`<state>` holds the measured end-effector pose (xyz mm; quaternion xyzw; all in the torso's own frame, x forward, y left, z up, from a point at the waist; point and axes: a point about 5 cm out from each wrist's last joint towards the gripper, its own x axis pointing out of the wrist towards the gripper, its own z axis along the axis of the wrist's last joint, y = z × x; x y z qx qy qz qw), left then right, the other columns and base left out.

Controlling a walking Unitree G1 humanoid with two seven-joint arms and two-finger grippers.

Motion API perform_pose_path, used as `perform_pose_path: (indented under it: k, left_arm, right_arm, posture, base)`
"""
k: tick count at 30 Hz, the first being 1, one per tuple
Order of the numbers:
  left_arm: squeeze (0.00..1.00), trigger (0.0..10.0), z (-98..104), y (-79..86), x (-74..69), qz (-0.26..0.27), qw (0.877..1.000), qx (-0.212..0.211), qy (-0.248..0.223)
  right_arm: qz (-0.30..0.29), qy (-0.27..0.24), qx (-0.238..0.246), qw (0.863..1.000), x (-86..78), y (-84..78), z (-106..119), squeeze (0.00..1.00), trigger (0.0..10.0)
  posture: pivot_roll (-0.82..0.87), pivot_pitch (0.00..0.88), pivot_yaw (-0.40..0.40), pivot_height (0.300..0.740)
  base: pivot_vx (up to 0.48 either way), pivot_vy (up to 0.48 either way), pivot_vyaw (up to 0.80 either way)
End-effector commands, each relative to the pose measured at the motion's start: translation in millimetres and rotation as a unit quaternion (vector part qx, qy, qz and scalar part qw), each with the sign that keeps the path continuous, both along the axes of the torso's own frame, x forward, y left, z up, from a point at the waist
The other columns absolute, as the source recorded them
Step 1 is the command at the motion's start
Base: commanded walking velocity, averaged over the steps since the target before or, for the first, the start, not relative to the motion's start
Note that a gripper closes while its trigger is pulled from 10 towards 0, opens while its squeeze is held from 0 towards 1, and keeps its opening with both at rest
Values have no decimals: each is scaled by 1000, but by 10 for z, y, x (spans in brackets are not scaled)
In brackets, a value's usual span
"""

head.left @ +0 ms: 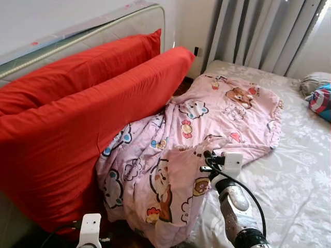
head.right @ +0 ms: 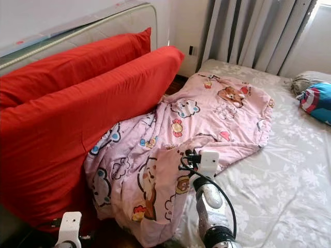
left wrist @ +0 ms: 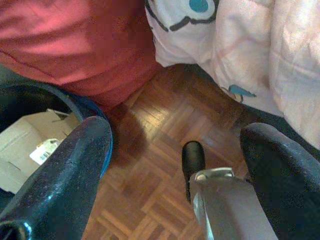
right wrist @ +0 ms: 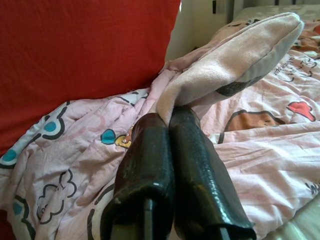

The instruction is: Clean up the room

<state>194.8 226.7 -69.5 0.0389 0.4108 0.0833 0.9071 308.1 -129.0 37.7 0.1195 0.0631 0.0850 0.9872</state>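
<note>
A pink cartoon-print blanket lies crumpled across the near corner of the bed and hangs over its edge toward the floor. My right gripper is shut on a raised fold of the blanket, with the cloth pinched between both fingertips. In the eye views the right arm reaches up from the bottom to the blanket's near edge. My left gripper is open and hangs low over the wooden floor, holding nothing.
Two big red pillows lean on a grey upright panel at the left, against the blanket. A blue bin holding cardboard sits on the floor by the left gripper. Curtains and a striped cushion are at the far side.
</note>
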Motion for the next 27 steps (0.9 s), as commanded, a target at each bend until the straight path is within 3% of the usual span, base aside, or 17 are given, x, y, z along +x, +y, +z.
perform_pose_path:
  k: [1, 19, 27]
  left_arm:
    - [0, 10000, -53, 12, -98, -2, 1000, 2, 22]
    - [0, 10000, -107, 9, -205, -4, 999, -2, 41]
    - [0, 10000, -86, -34, -146, -9, 1000, -4, 27]
  right_arm:
    - [4, -6, -5, 1000, -6, 21, 7, 0, 10000]
    - [16, -2, -9, 1000, -38, 56, -25, 0, 10000]
    - [17, 0, -11, 1000, -46, 56, -35, 0, 10000]
  posture:
    - [-14, 52, -53, 740]
    - [-14, 31, -55, 740]
    - [-11, 37, -57, 740]
  base:
    - [0, 0, 0]
    - [0, 0, 0]
    - [-181, 0, 0]
